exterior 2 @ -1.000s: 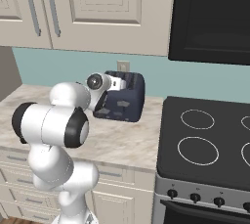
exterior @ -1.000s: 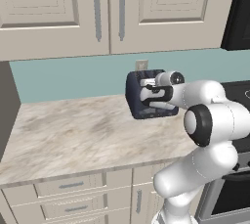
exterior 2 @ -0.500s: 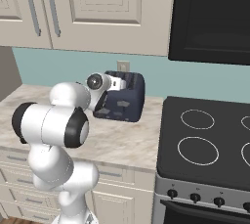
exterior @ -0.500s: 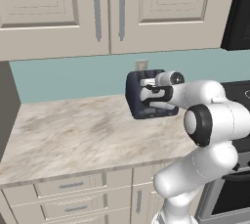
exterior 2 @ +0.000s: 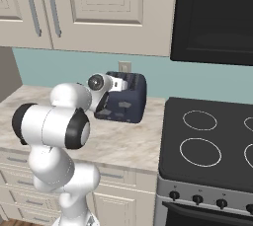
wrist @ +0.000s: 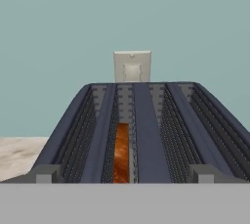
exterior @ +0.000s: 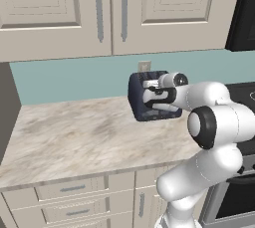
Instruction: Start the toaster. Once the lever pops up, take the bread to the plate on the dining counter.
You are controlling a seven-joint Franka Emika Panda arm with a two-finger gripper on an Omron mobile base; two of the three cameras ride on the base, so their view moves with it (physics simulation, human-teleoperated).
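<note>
The kitchen had pale panelled cabinets over a teal backsplash, with a marbled counter (exterior: 74, 132) running beneath them and a black stove (exterior 2: 207, 141) at its right end. A small wall outlet (wrist: 132, 66) sat on the backsplash directly behind the toaster (exterior: 138, 97), which stood at the back of the counter, near the stove.

The gripper (exterior: 154, 97) was at the toaster's near end, level with its top, and the hand view looked along the 4 slots from there. From the base views the fingers looked spread wide with nothing between them, though they were small against the dark toaster body. The bread (wrist: 121, 152) sat deep in the second slot from the left, only its brown edge visible between the heating wires.

As a judgement of progress, the task was at its very beginning. The bread was loaded but still low in the slot, and whether the lever had been pressed could not be told, since the lever itself was not clear in any view. Waiting for the pop-up, lifting the slice out and carrying it to the plate on the dining counter all remained.

No brand, label or readable writing appeared on the toaster, the stove or the cabinets.
</note>
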